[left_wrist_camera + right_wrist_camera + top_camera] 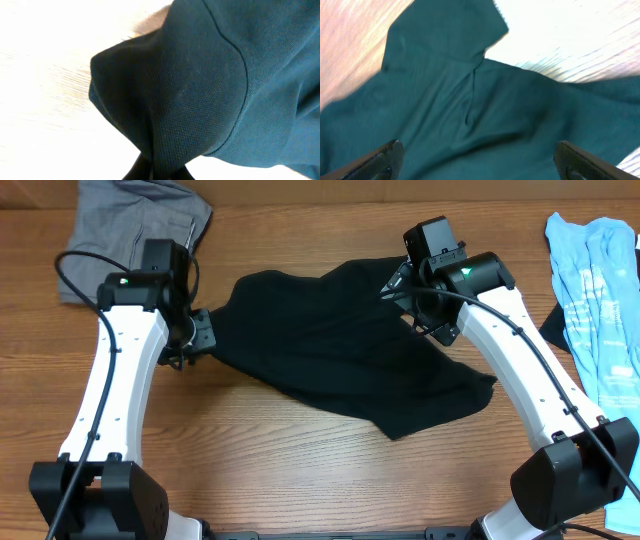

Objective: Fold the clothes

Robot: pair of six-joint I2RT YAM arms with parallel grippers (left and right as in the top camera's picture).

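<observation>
A desk (300, 465) of brown wood fills the overhead view from edge to edge, its grain running side to side. The surface is smooth. In both wrist views the bare wood catches a pale glare and washes out almost to white.

The black T-shirt (340, 345) lies crumpled across the middle of the desk, spread unevenly between the two arms, with one loose corner pointing toward the near edge. Its cloth rumples into soft folds rather than lying flat.

The left claw (198, 332) sits at the shirt's left edge and is clenched on a bunch of the fabric. In the left wrist view the cloth gathers down to a pinch between the dark fingers (142, 172), and a stitched seam curves across it. The right claw (477, 147) is released — its two fingers stand wide apart over the far right part of the shirt, with a crease of fabric below them. Whether they touch the cloth I cannot tell.

A grey garment (130, 225) rests in the far left corner of the desk, partly cut off by the frame and just beside the left arm's wrist. A light blue shirt (600, 290) with white print lies along the right edge, well apart from the black one.
</observation>
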